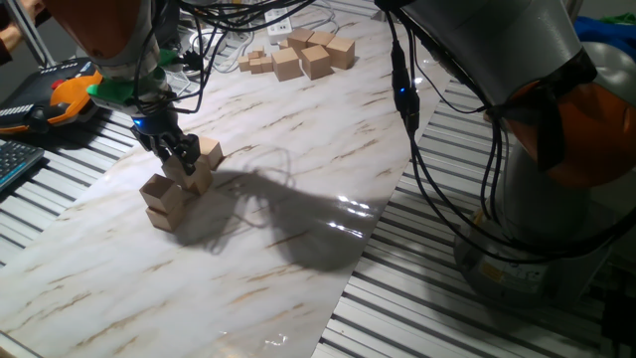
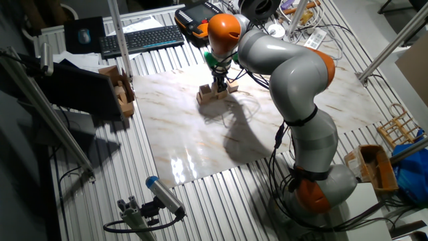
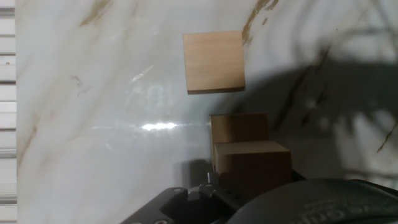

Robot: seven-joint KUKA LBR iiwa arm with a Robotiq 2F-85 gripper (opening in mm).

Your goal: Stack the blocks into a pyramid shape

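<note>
Gripper (image 1: 179, 156): left of centre in one fixed view, pointing down into the block cluster; fingers close together around the top of a middle block; from these views, cannot tell for certain whether clamped on it or only straddling it.
Gripper, other fixed view (image 2: 219, 84): upper middle of frame, low over the small tan heap.
Blocks at the gripper (image 1: 181, 184): left-centre of one fixed view; several tan cubes touching, one (image 1: 164, 190) raised at lower left on another cube, one (image 1: 210, 153) at upper right just beside the fingers.
Pyramid shape (image 2: 215, 92): small stepped heap on the marble board, upper middle of the other fixed view; exact layers too small to tell there.
Hand view: one cube (image 3: 214, 61) alone at upper centre, flat on the board; a second cube (image 3: 239, 127) below it, apart from it; a third (image 3: 252, 163) nearer the camera, overlapping the second, partly hidden by the dark gripper body along the bottom edge.
Spare blocks (image 1: 303, 56): loose group at top centre of one fixed view, well apart from the gripper.
Marble board (image 1: 268, 249): pale, veined, filling the middle of the frame; arm shadow across its centre.
Arm (image 2: 294, 80): grey with orange joints, right half of the other fixed view.
Keyboard (image 2: 141, 39): upper left of the other fixed view, off the board.
</note>
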